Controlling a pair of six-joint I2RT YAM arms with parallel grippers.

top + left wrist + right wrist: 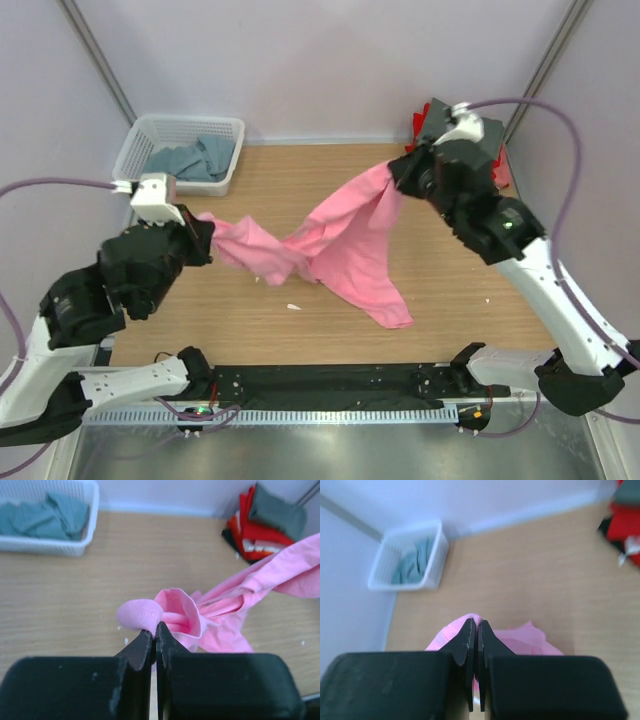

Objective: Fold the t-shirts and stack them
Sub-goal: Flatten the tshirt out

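The pink t-shirt (340,240) hangs crumpled between both arms above the wooden table (270,320), its lower part drooping onto the wood. My left gripper (205,232) is shut on a bunched corner of the pink t-shirt (142,615) at the left. My right gripper (400,175) is shut on the other end of the pink t-shirt (445,632), raised at the back right. Folded t-shirts, red (250,530) with a grey one (277,510) on top, lie stacked in the back right corner. A grey-blue t-shirt (190,158) lies in the basket.
A white lattice basket (225,125) stands at the back left corner. Pale walls enclose the table on three sides. A black rail (330,380) with the arm bases runs along the near edge. A small white scrap (293,306) lies on the wood.
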